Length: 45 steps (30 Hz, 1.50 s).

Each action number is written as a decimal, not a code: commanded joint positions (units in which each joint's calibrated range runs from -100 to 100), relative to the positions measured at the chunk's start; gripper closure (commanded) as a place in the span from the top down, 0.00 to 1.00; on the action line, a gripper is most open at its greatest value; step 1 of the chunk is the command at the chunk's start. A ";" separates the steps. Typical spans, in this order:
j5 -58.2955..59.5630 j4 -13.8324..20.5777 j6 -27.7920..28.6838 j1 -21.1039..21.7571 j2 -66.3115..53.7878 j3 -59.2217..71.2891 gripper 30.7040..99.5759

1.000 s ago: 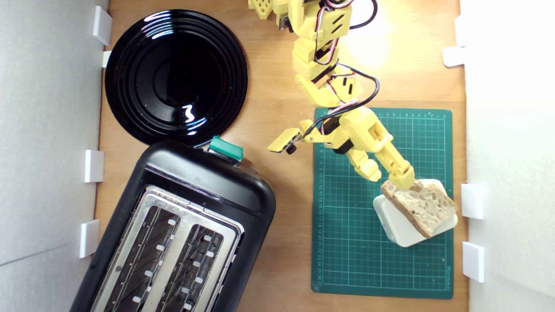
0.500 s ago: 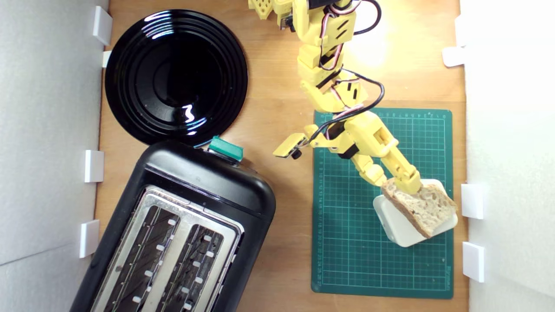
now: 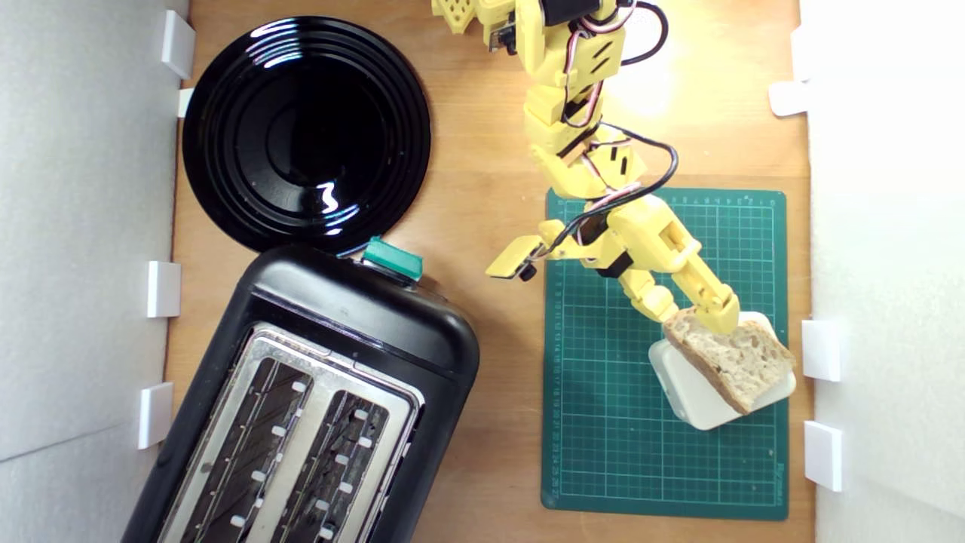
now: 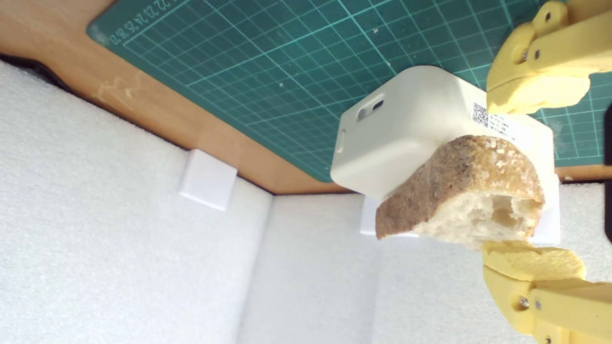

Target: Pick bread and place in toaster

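Observation:
The bread (image 3: 733, 360), a half-slice with pale holey crumb and brown crust, lies on a cream rounded box (image 3: 690, 392) on the green mat. My yellow gripper (image 3: 687, 315) is open and straddles the slice's near end, one finger over the crumb and the other beside the crust. In the wrist view the bread (image 4: 461, 191) sits between the two fingers (image 4: 535, 93), the far one touching or nearly touching the crumb, the other apart from the crust. The black toaster (image 3: 354, 324) with silver top, two open slots and a teal lever (image 3: 392, 260) stands at the exterior view's lower left.
A glossy black round plate (image 3: 305, 132) lies behind the toaster. The green cutting mat (image 3: 603, 437) covers the exterior view's right side of the wooden table. White foam walls (image 3: 83, 226) with small white blocks (image 3: 822, 349) border both sides, the right one close to the bread.
The arm has shifted slightly toward the exterior view's right, and the gripper has slid further onto the end of the bread. Bread and box have not moved.

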<state>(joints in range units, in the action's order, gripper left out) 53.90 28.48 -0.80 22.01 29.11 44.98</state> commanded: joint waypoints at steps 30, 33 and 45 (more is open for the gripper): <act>1.31 -1.46 -0.27 0.87 -0.90 -3.72 0.83; 1.31 -1.46 -0.27 0.87 -0.90 -3.72 0.74; 1.22 -2.64 -0.22 0.87 -0.90 -3.72 0.48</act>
<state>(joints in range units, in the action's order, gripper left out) 53.90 26.43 -0.80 22.11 29.19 43.60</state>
